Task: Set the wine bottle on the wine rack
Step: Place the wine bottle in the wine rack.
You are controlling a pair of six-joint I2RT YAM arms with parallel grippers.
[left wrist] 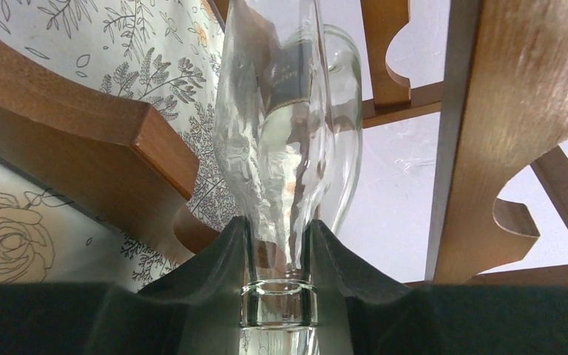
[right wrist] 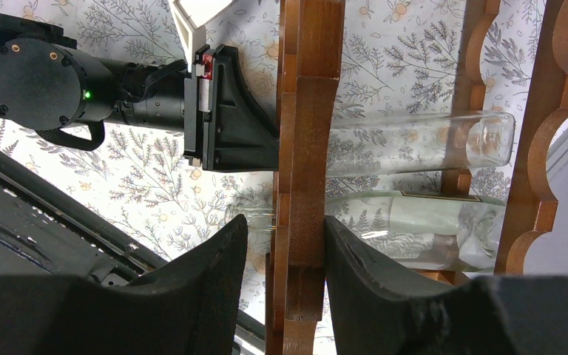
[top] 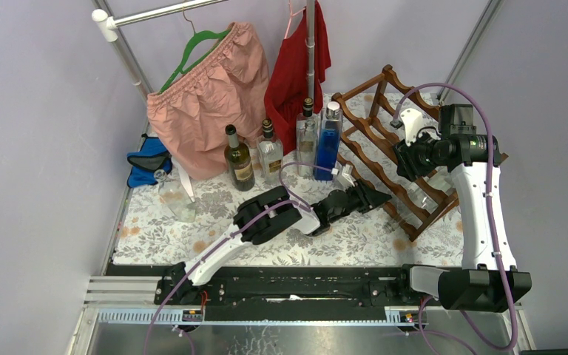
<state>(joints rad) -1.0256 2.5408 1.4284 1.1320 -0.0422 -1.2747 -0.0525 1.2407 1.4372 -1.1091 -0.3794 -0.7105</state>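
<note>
The wine rack (top: 384,126) is a reddish-brown wooden frame with scalloped rails, standing at the right of the table. A clear wine bottle (left wrist: 288,133) lies inside it across the rails (left wrist: 81,126). My left gripper (left wrist: 277,229) is shut on this bottle's neck, just above the lip ring, at the rack's near side (top: 379,197). In the right wrist view the same bottle (right wrist: 414,144) lies level behind a rail, in line with the left gripper (right wrist: 229,111). My right gripper (right wrist: 286,220) is part open at an upright rail (right wrist: 303,111) at the rack's top (top: 405,159).
A second clear bottle (right wrist: 429,229) lies in the rack beside the held one. Three glass bottles and a blue one (top: 328,144) stand left of the rack, among them a dark bottle (top: 239,159). Pink (top: 207,96) and red (top: 296,66) clothes hang behind. A blue bag (top: 148,163) lies far left.
</note>
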